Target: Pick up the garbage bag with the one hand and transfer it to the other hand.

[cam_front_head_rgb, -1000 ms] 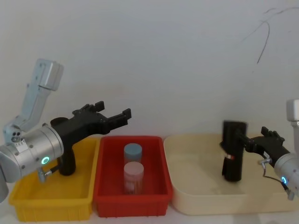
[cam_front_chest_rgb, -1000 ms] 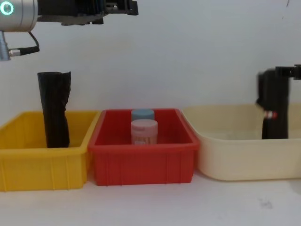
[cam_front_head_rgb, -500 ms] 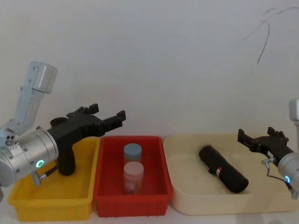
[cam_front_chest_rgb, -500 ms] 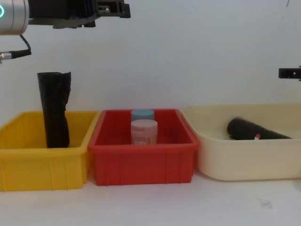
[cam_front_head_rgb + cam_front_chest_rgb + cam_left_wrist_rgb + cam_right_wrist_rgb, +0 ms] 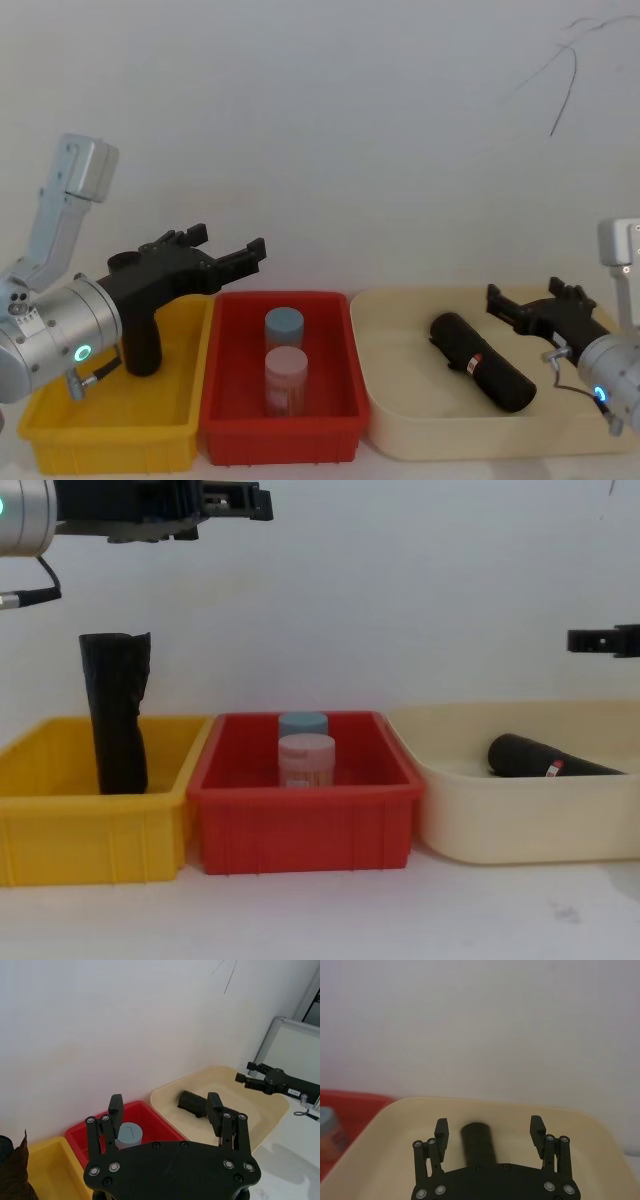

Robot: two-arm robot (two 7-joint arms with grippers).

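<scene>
The garbage bag (image 5: 480, 362), a black roll with a red-and-white label band, lies on its side in the cream tray (image 5: 400, 420), its near end pointing toward the front right. From the chest view the garbage bag (image 5: 540, 758) rests low behind the tray's front wall. My right gripper (image 5: 520, 300) hovers open just above and behind it, apart from it; in the right wrist view the garbage bag (image 5: 479, 1142) lies below the spread fingers (image 5: 441, 1130). My left gripper (image 5: 228, 245) is open and empty, held high over the yellow bin (image 5: 110, 440).
A taller black roll (image 5: 117, 715) stands upright in the yellow bin (image 5: 90, 840). The red bin (image 5: 280, 435) in the middle holds a blue-lidded jar (image 5: 284, 325) and a pink-lidded jar (image 5: 286, 375). A white wall runs close behind all three.
A second ago my right gripper held the garbage bag upright in the cream tray. It let go, the bag fell onto its side, and the gripper stands open above it. My left arm drifted slightly to the left.
</scene>
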